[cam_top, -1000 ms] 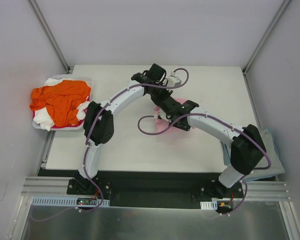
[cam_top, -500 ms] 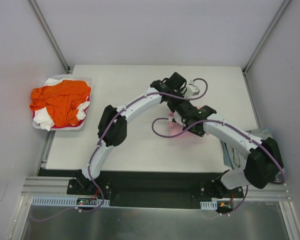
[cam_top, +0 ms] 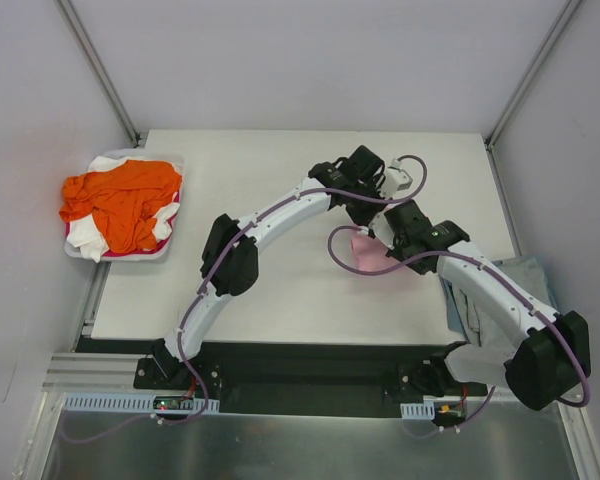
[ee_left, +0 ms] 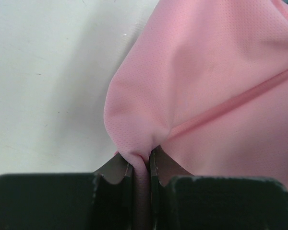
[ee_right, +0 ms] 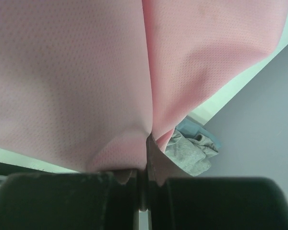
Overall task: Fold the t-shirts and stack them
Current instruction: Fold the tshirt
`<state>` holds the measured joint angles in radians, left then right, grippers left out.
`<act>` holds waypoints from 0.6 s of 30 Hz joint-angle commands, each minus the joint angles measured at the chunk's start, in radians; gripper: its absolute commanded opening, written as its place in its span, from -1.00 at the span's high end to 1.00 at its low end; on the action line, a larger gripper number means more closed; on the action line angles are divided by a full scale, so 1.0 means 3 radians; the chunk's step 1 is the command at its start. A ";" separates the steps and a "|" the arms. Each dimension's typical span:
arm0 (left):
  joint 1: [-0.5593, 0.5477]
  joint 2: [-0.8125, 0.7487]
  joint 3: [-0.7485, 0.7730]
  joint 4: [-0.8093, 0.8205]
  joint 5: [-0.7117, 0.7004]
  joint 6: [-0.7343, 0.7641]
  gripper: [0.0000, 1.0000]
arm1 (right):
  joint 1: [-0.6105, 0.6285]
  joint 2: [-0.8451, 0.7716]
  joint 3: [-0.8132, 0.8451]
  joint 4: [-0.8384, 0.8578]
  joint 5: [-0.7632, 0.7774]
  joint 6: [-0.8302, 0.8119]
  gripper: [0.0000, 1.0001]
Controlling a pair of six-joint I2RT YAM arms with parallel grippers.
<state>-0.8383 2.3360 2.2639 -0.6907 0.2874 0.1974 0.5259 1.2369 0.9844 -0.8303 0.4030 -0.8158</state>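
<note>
Both grippers are shut on the light pink t-shirt (cam_top: 372, 256), which is bunched at the table's middle right and mostly hidden under the arms. My left gripper (cam_top: 373, 190) pinches a fold of the pink t-shirt (ee_left: 206, 86) in the left wrist view. My right gripper (cam_top: 398, 228) pinches another fold of the pink t-shirt (ee_right: 86, 81). The orange t-shirt (cam_top: 120, 200) lies crumpled on a white t-shirt (cam_top: 105, 163) in a tray at the left. The grey-blue t-shirt (cam_top: 530, 285) lies at the table's right edge, and also shows in the right wrist view (ee_right: 192, 151).
A white tray (cam_top: 175, 215) holds the clothes pile at the table's left edge. Grey walls and metal posts (cam_top: 525, 75) enclose the table. Purple cables (cam_top: 342, 262) loop around both arms.
Both arms have swung to the right across the table, carrying the pink t-shirt with them toward the right side. The orange pile has not moved.
</note>
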 commanded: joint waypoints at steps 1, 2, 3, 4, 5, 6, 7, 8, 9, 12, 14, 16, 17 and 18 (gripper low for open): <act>0.0100 -0.0050 0.0006 -0.0147 -0.0314 0.0083 1.00 | -0.0081 -0.0104 -0.0019 -0.0423 0.0134 0.0030 0.99; 0.0100 -0.0055 -0.0014 -0.0147 -0.0324 0.0114 1.00 | -0.0076 -0.0099 0.0006 -0.0423 0.0099 0.0030 0.99; 0.0105 -0.0065 -0.0050 -0.0147 -0.0339 0.0124 1.00 | -0.0081 -0.0074 0.0032 -0.0443 0.0068 0.0035 0.99; 0.0105 -0.0071 -0.0070 -0.0147 -0.0360 0.0129 1.00 | -0.0081 -0.0038 0.0057 -0.0454 0.0037 0.0050 0.99; 0.0115 -0.0071 -0.0091 -0.0142 -0.0360 0.0155 1.00 | -0.0081 -0.0012 0.0129 -0.0464 -0.0039 0.0055 0.99; 0.0130 -0.0086 -0.0142 -0.0142 -0.0375 0.0155 1.00 | -0.0076 0.0018 0.0170 -0.0489 -0.0075 0.0065 0.99; 0.0145 -0.0096 -0.0173 -0.0142 -0.0370 0.0160 1.00 | -0.0081 0.0084 0.0200 -0.0484 -0.0121 0.0065 0.98; 0.0161 -0.0106 -0.0198 -0.0142 -0.0375 0.0170 1.00 | -0.0081 0.0121 0.0241 -0.0489 -0.0172 0.0065 0.99; 0.0207 -0.0111 -0.0249 -0.0142 -0.0385 0.0175 1.00 | -0.0076 0.0172 0.0302 -0.0484 -0.0193 0.0055 0.99; 0.0309 -0.0081 -0.0290 -0.0137 -0.0447 0.0211 1.00 | -0.0076 0.0376 0.0415 -0.0418 -0.0224 0.0009 0.99; 0.0472 -0.0050 -0.0280 -0.0137 -0.0432 0.0186 1.00 | -0.0081 0.0569 0.0472 -0.0377 -0.0234 -0.0026 0.99; 0.0580 -0.0020 -0.0255 -0.0137 -0.0421 0.0191 1.00 | -0.0081 0.0698 0.0609 -0.0331 -0.0254 -0.0067 0.99; 0.0666 -0.0009 -0.0245 -0.0137 -0.0436 0.0211 1.00 | -0.0081 0.0815 0.0666 -0.0316 -0.0285 -0.0088 0.99; 0.0713 0.0006 -0.0224 -0.0132 -0.0472 0.0226 1.00 | -0.0081 0.0887 0.0722 -0.0295 -0.0290 -0.0118 0.99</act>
<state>-0.7551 2.3360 2.1841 -0.6899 0.2783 0.2092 0.5198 1.4349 1.1202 -0.8242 0.2741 -0.8238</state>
